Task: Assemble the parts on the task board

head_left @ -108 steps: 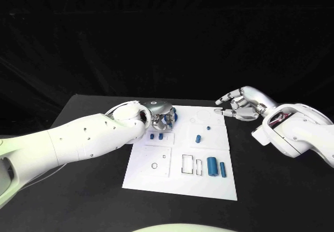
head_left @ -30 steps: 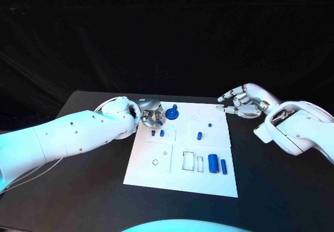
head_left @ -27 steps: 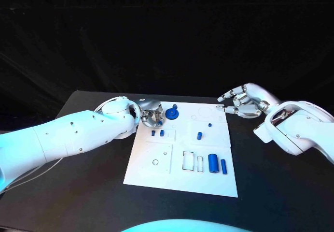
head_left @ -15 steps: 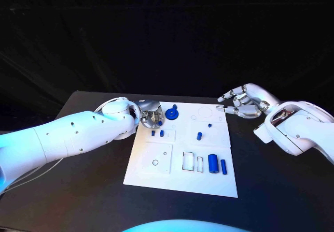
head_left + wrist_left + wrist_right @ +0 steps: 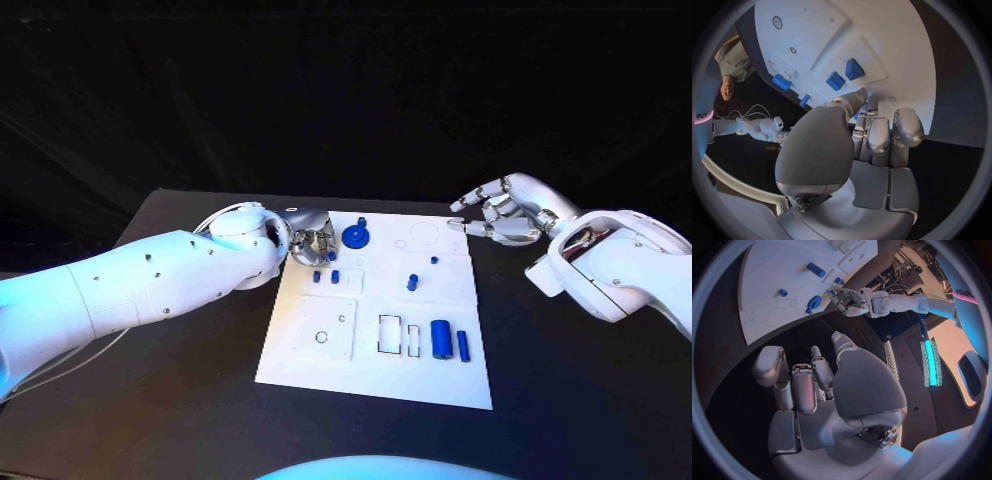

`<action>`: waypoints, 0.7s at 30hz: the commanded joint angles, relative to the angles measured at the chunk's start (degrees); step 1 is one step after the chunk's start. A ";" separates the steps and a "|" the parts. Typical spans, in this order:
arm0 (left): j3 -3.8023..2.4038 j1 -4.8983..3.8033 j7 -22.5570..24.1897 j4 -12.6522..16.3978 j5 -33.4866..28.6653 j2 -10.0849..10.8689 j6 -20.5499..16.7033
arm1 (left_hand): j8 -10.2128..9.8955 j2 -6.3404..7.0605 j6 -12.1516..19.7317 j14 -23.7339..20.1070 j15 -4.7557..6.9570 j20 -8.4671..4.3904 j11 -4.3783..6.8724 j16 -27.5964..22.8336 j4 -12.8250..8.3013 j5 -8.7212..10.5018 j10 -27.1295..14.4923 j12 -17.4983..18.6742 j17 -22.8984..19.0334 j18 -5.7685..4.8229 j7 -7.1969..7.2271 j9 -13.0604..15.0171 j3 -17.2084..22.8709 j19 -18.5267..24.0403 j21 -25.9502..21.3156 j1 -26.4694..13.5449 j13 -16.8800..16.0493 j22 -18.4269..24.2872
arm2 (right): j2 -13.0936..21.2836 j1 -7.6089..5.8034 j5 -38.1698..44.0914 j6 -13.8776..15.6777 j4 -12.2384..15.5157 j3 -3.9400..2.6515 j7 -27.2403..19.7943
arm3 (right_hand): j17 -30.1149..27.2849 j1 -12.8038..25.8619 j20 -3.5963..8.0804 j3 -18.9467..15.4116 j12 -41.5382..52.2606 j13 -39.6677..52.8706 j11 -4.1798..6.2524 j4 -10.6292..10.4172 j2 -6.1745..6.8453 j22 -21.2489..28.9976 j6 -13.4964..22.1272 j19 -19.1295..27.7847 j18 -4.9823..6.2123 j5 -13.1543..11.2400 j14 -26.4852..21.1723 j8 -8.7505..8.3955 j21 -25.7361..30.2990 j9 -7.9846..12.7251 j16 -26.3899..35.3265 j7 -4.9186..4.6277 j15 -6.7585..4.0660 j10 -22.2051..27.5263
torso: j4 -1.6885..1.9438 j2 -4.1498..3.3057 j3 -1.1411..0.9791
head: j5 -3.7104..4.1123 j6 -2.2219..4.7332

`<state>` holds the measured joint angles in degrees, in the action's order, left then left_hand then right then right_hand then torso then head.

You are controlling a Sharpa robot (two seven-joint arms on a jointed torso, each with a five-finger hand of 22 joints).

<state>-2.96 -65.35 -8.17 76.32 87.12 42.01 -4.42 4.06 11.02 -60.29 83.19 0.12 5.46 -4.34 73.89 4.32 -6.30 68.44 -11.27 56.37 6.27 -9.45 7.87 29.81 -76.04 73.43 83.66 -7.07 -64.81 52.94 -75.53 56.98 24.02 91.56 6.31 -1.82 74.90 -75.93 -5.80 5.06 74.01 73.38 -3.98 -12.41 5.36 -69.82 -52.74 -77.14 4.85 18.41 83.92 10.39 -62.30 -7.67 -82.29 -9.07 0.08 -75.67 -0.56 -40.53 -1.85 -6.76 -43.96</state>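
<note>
The white task board (image 5: 378, 372) lies mid-table. A blue disc (image 5: 356, 236) with a short stub rests near its far left corner. My left hand (image 5: 304, 241) sits just left of the disc, fingers bent, with a small blue peg at their tips. Two small blue blocks (image 5: 326, 277) lie just nearer on the board, also seen as blue blocks (image 5: 844, 75) in the left wrist view. Two blue pegs (image 5: 414, 281) stand mid-board, and two blue cylinders (image 5: 449, 337) lie at the near right. My right hand (image 5: 495, 217) hovers off the far right corner.
Black outlined slots (image 5: 392, 335) and a small ring mark (image 5: 320, 338) sit on the board's near half. Bare black table (image 5: 188, 400) surrounds the board. My left forearm (image 5: 144, 285) crosses the table's left side.
My left hand held the blue disc over the far left corner 3.6 s ago; the disc now lies on the board and the hand has eased slightly left. The right hand is still.
</note>
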 commanded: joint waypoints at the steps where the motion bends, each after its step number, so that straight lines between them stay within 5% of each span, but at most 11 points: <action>1: -0.02 0.03 -0.38 -0.09 -0.20 0.16 -0.36 | -0.49 0.27 1.10 -0.10 -0.37 0.04 -0.57 0.01 -0.31 0.13 -0.03 0.41 -0.13 -0.50 -0.03 -0.31 0.19 0.46 -0.22 -0.61 0.02 0.18 | -0.02 0.03 0.35 -0.58 -0.29 -0.01 0.37 | 1.80 -0.29 0.16 -0.54 -6.18 -5.99 0.05 -0.22 -0.50 1.49 0.55 1.41 1.47 0.37 2.70 0.21 2.36 0.22 1.60 0.25 -0.48 5.28 | 0.01 0.00 0.04 | 0.06 0.15; 4: -0.03 0.03 -0.04 -0.28 -0.19 0.52 -1.84 | -0.65 0.45 2.52 -0.14 -0.38 0.10 -0.51 0.10 -0.24 0.07 -0.05 0.77 -0.22 -0.42 0.21 -0.77 0.27 0.63 -0.41 -0.83 0.02 0.44 | -0.11 0.03 0.45 -1.31 -0.77 -0.01 0.97 | -1.92 -1.14 0.12 -0.29 -23.03 -21.44 0.06 -0.61 -0.66 4.83 0.76 3.78 2.31 0.35 1.46 0.36 7.52 0.43 4.90 0.24 -0.57 16.84 | 0.00 0.07 0.03 | 0.13 0.22; 7: -0.05 0.02 0.56 -0.29 -0.19 1.04 -4.25 | -0.59 0.67 3.50 -0.26 -0.27 0.05 -0.31 0.03 -0.01 0.04 -0.36 1.26 -0.57 -0.10 0.61 -1.11 0.26 1.44 -1.36 -1.26 0.10 1.77 | -0.19 0.03 1.97 -2.19 -1.41 -0.01 1.52 | -4.43 -2.92 0.19 0.83 -33.25 -29.59 0.07 -0.72 -0.67 6.21 0.08 4.51 2.62 -0.22 0.87 0.71 9.78 0.48 7.23 0.21 -0.53 20.27 | -0.01 0.07 0.04 | 0.21 0.48; 10: -0.12 -0.01 0.97 -0.13 -0.34 1.74 -6.39 | -0.51 0.55 3.58 -0.21 -0.20 0.00 -0.23 0.18 0.04 -0.02 -0.32 1.35 -0.37 -0.10 0.71 -1.16 0.41 1.43 -1.37 -1.25 0.10 1.76 | -0.38 0.05 5.64 -2.74 -2.12 -0.01 1.94 | -5.43 -5.40 0.07 3.24 -45.31 -41.46 -0.01 -0.96 0.31 6.83 -1.25 4.35 2.68 -0.84 1.01 0.21 11.18 0.91 8.62 -0.11 0.27 15.99 | -0.03 0.08 0.07 | 0.50 0.71; 15: -0.51 -0.15 1.59 0.78 -3.19 3.72 -8.60 | 0.18 0.26 2.34 -0.32 -0.10 -0.11 -0.18 0.16 -0.10 -0.03 0.19 1.37 -0.68 0.19 0.67 -1.01 0.94 2.28 -2.41 -0.93 -0.10 3.17 | -0.89 0.37 15.64 -4.91 -2.96 0.02 3.83 | -5.55 -9.01 0.47 6.92 -52.44 -48.07 0.04 0.54 0.80 6.03 -4.32 3.34 2.62 -1.71 1.42 0.30 10.43 0.92 9.07 0.55 -0.71 15.11 | -0.13 0.15 0.06 | 1.55 1.31; 19: -0.68 -0.60 4.41 2.27 -15.92 6.16 -13.54 | 1.51 -0.50 -0.38 -0.38 -0.08 -0.27 -0.36 0.22 -0.71 -0.10 0.37 1.46 -0.89 1.05 0.33 -0.56 2.01 4.63 -5.25 0.02 -0.29 7.09 | -1.57 0.70 26.35 -9.77 -2.87 0.06 8.17 | -5.96 -9.79 0.56 9.70 -57.39 -52.64 -0.02 0.92 1.39 5.39 -5.89 2.77 2.39 -3.96 1.52 -0.41 9.97 1.15 9.70 0.89 -0.73 13.66 | -0.14 0.18 -0.01 | 3.75 2.14; 21: -0.70 -0.68 5.86 3.00 -21.99 6.89 -16.02 | 1.77 -0.97 -0.97 -0.41 -0.11 -0.30 -0.45 0.24 -0.99 -0.05 0.42 1.52 -0.96 1.56 0.21 -0.50 2.77 6.08 -7.02 0.44 -0.31 9.45 | -1.81 0.79 29.12 -11.05 -2.75 0.10 9.45 | -6.13 -9.89 0.48 11.06 -59.34 -54.44 -0.09 0.82 1.63 5.40 -6.03 2.84 2.38 -6.15 1.53 -0.98 10.21 1.34 9.97 0.76 -0.53 13.35 | -0.10 0.16 -0.09 | 4.09 2.21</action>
<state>-3.61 -65.93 -6.27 78.80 78.18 48.87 -13.80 5.66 10.47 -60.96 83.14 0.08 5.17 -4.53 73.89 3.38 -6.30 68.66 -9.95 55.40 7.33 -9.23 7.31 32.54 -70.02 66.49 84.21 -7.32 -55.46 51.26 -74.81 74.53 18.43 88.67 6.40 3.11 68.88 -85.34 -5.11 15.67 15.32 19.52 -4.02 -11.56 6.93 -64.40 -58.47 -74.22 6.64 13.00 84.12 9.60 -52.40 -6.39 -72.58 -8.31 -0.34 -62.08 -0.67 -40.36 -1.81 -3.49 -42.06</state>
